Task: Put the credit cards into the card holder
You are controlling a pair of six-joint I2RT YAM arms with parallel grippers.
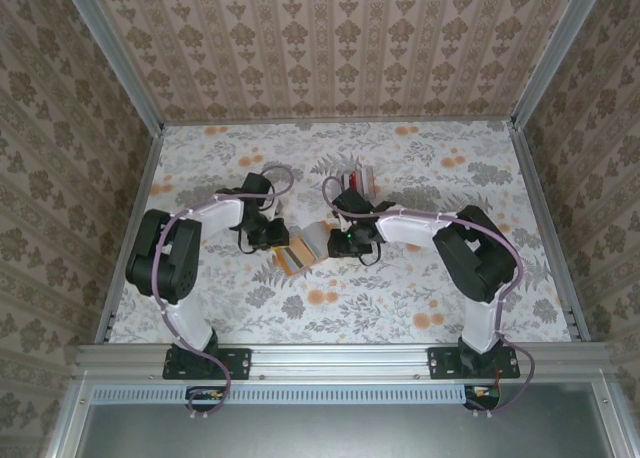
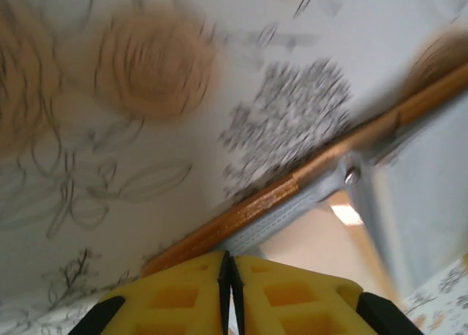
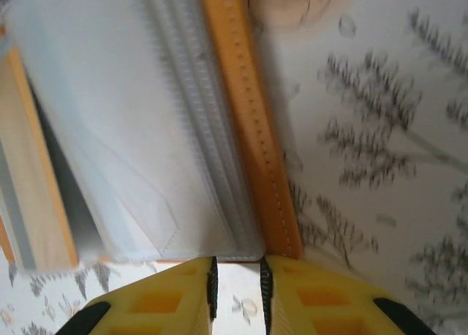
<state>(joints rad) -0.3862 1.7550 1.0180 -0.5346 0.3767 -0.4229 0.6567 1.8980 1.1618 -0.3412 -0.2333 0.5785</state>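
The worktop (image 1: 450,278) carries the open holder (image 1: 300,250) near its middle. All places below are given from the holder.

The holder lies spread, pale inside up. Its long axis runs roughly from one arm to the other, tilted so that its right end sits a little further from the arm bases. A clear rack (image 1: 358,176) stands beyond its right end, apart from it.

The left hand (image 1: 268,236) is at the holder's left end and the right hand (image 1: 345,243) at its right end. Neither arm is the nearer; both are already upon it.

In the left wrist view the left hand (image 2: 228,276) has its fingers pressed almost together, with only a dark sliver between them. The holder's orange edge (image 2: 307,178) slants away just ahead of the tips. I cannot tell whether anything thin is nipped there.

In the right wrist view the right hand (image 3: 238,284) shows a narrow gap with the worktop visible through it. A corner of the holder (image 3: 245,130) meets the tips right at that gap. I cannot tell whether it pinches the corner or only stands at it.

A tan strip (image 3: 44,181) at the holder's far side may be a card, though that is uncertain.

The coming move looks to turn on the pockets opening along the holder's long axis, so a card would have to slide in along that line.
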